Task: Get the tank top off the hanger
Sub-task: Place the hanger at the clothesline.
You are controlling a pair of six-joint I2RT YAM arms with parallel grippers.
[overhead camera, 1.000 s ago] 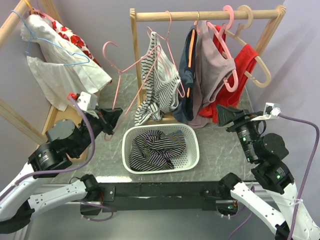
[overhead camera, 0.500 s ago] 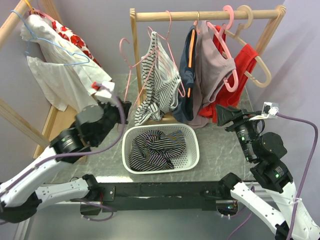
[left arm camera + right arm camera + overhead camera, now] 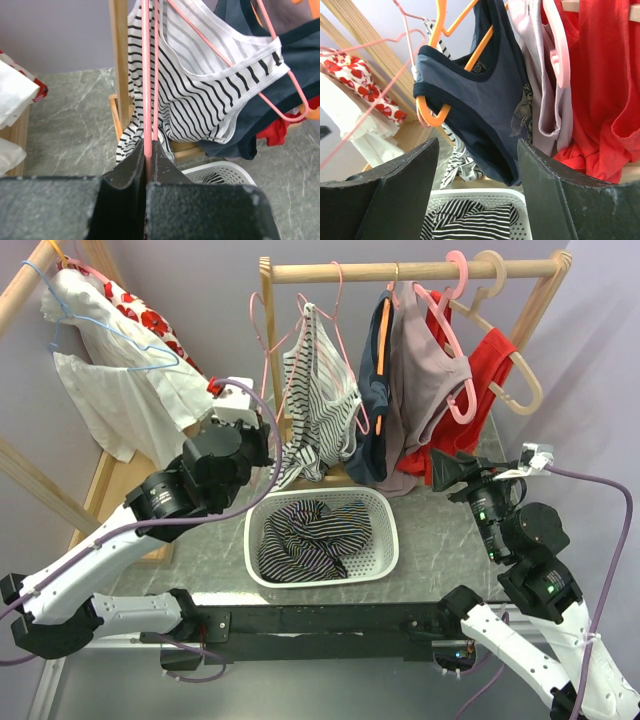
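Left jaws pinched shut on a bare pink hanger; right jaws spread wide, gripping nothing.

Holds that hanger upright at upper centre-left of the top view, beside the left post of the wooden rack, its wire rising straight out of the grip in the left wrist view. Striped tank top draped on a second pink hanger, hooked over the rail just right of the held one. Below, on the tabletop, a white basket with a striped garment inside. Right jaws at centre-right, apart from the clothes, facing a navy top on an orange hanger.
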